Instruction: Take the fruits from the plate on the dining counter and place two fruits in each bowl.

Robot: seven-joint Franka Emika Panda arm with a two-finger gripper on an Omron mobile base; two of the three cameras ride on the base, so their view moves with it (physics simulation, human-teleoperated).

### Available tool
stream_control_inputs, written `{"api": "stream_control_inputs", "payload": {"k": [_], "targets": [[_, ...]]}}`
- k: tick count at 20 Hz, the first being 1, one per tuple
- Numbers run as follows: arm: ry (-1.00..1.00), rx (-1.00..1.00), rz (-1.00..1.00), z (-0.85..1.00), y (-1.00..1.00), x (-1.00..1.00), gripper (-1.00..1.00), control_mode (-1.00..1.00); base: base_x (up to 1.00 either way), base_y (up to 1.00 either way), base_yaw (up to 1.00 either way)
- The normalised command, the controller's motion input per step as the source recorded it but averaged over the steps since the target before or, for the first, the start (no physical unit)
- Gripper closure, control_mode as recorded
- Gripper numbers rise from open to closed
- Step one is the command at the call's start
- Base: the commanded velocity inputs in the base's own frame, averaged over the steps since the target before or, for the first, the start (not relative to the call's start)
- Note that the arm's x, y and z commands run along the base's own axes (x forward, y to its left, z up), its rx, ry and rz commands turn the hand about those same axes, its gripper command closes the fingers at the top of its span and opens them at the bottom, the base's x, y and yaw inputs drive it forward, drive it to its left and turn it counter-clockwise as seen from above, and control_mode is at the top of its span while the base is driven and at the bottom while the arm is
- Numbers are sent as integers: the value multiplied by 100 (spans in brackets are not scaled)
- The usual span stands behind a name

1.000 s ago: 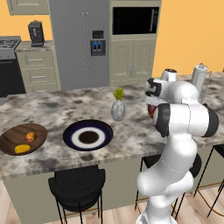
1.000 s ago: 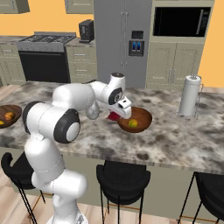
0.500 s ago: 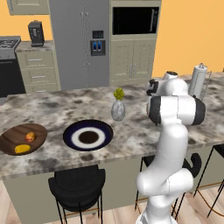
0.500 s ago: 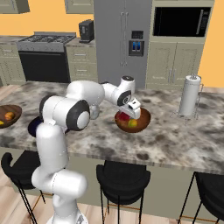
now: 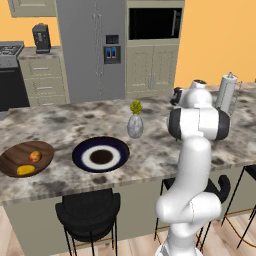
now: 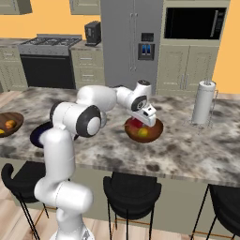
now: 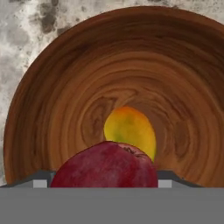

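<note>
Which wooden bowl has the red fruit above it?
The bowl right under the claw. It holds a yellow-green fruit, with the red one still in the claw above it; the other bowl holds yellow and orange fruits.

The bowl (image 7: 52, 96) under the hand looked like polished dark wood with swirling grain and a soft sheen, and the second bowl (image 5: 15, 159) at the far end of the counter (image 5: 150, 155) had the same brown wooden look. The counter top was smooth mottled marble in grey, brown and white, and the plate (image 5: 80, 152) looked like glazed ceramic, dark blue with a white ring. The red fruit (image 7: 105, 168) had a matt, faintly speckled skin, while the yellow-green fruit (image 7: 130, 130) was smooth and blushed orange.
</note>
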Motion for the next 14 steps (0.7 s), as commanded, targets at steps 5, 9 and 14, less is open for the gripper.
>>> {"api": "stream_control_inputs", "payload": {"k": [5,9,14], "targets": [[5,0,0,-1,-7,-5,-100,-100,0,0,0],[2,0,0,-1,-1,-5,-100,-100,0,0,0],[1,0,0,25,-4,-20,-100,-100,0,0,0]]}}
